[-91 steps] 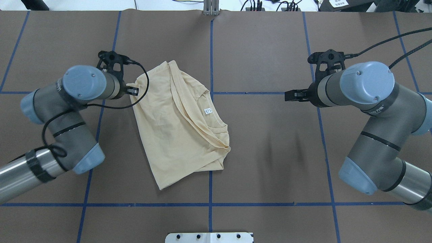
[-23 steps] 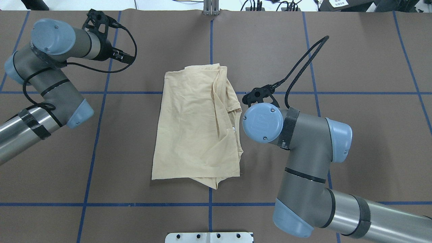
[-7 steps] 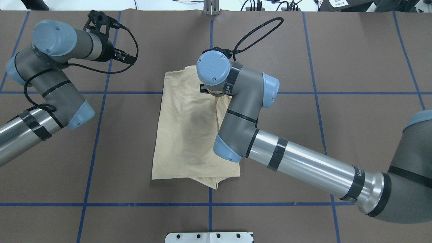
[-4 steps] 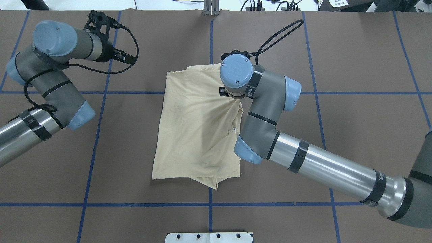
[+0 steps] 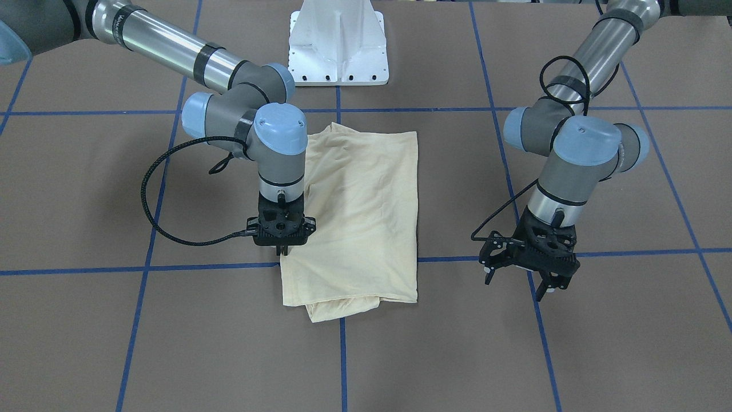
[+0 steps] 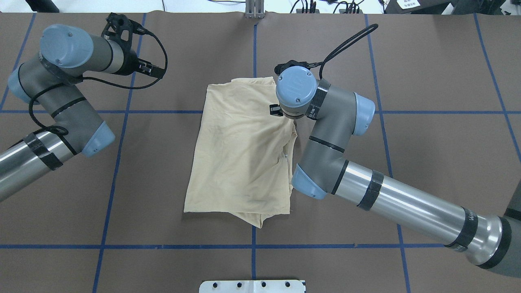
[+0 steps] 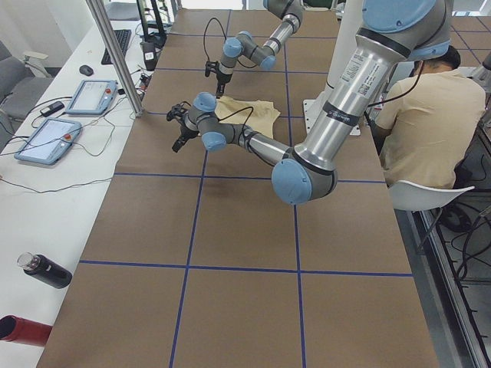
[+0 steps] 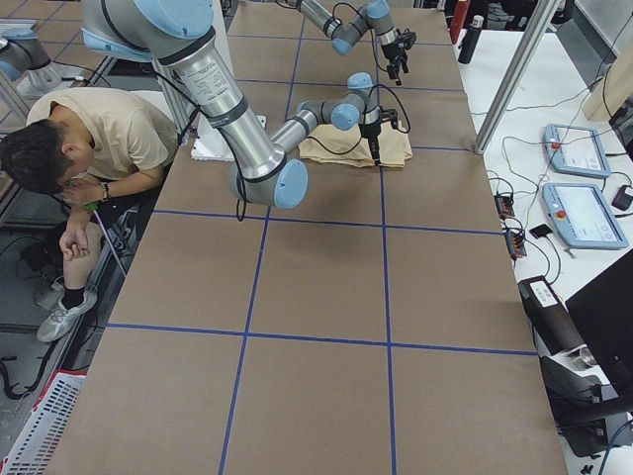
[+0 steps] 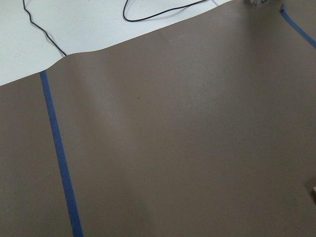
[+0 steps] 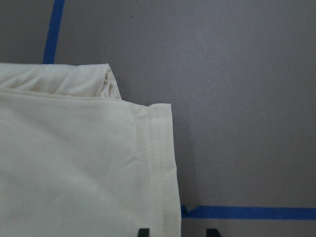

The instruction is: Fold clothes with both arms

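The cream shirt [image 6: 240,154] lies folded into a long rectangle at the table's middle, plain side up; its print and collar are hidden. It also shows in the front-facing view [image 5: 366,212]. My right gripper [image 5: 281,249] points straight down at the shirt's side edge near the far end, its fingers close together on the hemmed edge. The right wrist view shows that hem and corner [image 10: 158,148]. In the overhead view the wrist hides most of the right gripper [image 6: 276,110]. My left gripper [image 5: 519,284] is open and empty, hovering over bare table apart from the shirt, at the far left in the overhead view [image 6: 154,71].
The white pedestal base [image 5: 338,43] stands at the robot's side of the table. Blue tape lines [image 6: 253,53] grid the brown table cover. A seated person [image 7: 422,130] is beside the robot. Tablets [image 7: 46,138] and bottles [image 7: 46,272] lie on the white side bench.
My right arm has moved right across the shirt's far end, and that end of the shirt has shifted right with it. The left arm has moved up and away from the shirt, and its gripper has opened.
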Robot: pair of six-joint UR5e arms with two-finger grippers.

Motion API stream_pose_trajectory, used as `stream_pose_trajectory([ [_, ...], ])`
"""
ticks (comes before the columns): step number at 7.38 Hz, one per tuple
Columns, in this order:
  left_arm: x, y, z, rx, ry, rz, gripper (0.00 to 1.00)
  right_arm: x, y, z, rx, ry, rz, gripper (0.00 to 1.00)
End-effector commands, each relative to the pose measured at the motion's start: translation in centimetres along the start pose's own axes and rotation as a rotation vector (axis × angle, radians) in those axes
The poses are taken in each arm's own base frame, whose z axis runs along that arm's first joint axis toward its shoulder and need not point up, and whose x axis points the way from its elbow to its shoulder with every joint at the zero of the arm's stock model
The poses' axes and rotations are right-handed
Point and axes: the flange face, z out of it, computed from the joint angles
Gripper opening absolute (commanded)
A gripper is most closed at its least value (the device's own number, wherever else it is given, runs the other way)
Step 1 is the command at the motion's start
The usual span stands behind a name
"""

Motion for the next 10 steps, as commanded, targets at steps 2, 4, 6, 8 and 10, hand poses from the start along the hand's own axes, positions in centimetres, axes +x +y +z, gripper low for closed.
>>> stream_pose_trajectory([
  [2,4.0,1.0,-4.9,-0.037,0.132,-0.159,1.00,2.6,1.0,-7.0,0.008,-0.067,0.021,1.00],
  [4,10.8,8.8,-9.7,-0.119,0.227,-0.255,1.00,5.3,7.0,-11.4,-0.016,-0.109,0.118,1.00],
  [6,16.1,16.1,-11.5,-0.160,0.212,-0.322,1.00,4.5,13.8,-12.4,0.012,-0.125,0.184,1.00],
  [8,20.1,20.8,-10.4,-0.212,0.200,-0.350,1.00,4.0,14.9,-12.3,0.015,-0.125,0.172,1.00],
  [10,21.9,22.7,-9.7,-0.253,0.180,-0.373,0.88,4.0,15.0,-12.1,0.014,-0.122,0.171,1.00],
])
